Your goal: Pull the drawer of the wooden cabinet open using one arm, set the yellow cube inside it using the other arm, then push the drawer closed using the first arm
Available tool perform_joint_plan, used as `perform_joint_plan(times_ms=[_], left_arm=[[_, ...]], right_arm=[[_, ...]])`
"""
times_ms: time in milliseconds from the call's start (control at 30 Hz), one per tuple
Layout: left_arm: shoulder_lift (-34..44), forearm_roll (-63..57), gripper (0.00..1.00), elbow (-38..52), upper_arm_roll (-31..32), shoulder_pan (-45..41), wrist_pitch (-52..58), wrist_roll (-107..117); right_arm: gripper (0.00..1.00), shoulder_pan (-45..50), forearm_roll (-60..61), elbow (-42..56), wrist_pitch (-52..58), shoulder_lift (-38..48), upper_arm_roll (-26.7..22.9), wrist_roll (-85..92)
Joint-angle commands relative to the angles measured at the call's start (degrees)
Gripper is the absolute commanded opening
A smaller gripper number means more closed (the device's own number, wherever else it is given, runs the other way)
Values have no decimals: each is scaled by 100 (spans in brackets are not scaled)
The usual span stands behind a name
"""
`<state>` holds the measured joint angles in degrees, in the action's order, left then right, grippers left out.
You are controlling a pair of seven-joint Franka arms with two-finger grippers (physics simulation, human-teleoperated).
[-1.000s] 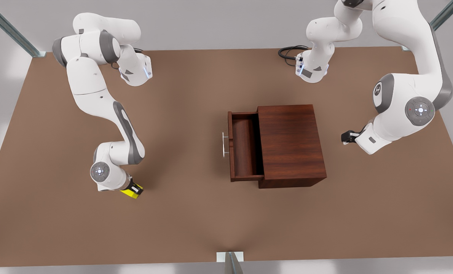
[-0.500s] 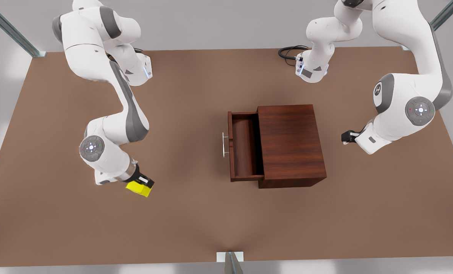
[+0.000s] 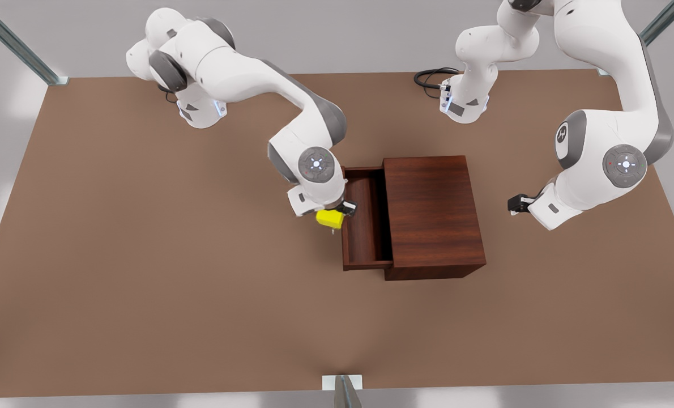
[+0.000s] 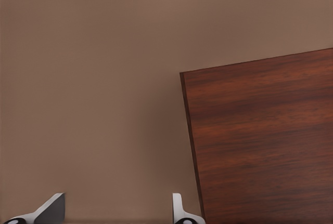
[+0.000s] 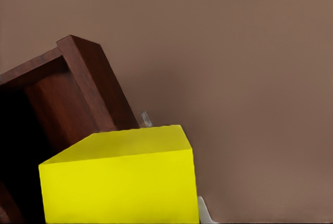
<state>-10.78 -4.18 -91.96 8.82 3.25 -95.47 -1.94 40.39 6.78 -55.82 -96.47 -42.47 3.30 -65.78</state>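
Right gripper [image 3: 337,214] clamped on the yellow cube [image 3: 329,218], held in the air just beside the drawer's [image 3: 364,226] front panel, over its silver handle, cube not yet over the tray. In the right wrist view the cube [image 5: 119,182] sits next to the drawer's front corner [image 5: 93,83]. Drawer pulled out of the wooden cabinet [image 3: 432,215], tray bare. Left gripper [image 3: 515,204] waits on the cabinet's far side from the drawer, well apart, fingers [image 4: 49,208] spread wide, gripping nothing; cabinet top [image 4: 260,141] seen from its wrist view. All on the brown table [image 3: 144,283].
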Motion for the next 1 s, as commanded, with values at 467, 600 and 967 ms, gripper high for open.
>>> perform_joint_plan(times_ms=[467,600,967], left_arm=[[-12,-13,100,29,5,1,2,-8],[-91,-48,100,512,5,-210,81,176],[-3123,-1295,100,3861,-65,-4455,-938,8015]], right_arm=[[100,672,-28,607,-250,-737,31,-3248],[100,584,-28,607,-180,-640,13,-3204],[100,-4171,-704,-2503,339,2269,-409,6622]])
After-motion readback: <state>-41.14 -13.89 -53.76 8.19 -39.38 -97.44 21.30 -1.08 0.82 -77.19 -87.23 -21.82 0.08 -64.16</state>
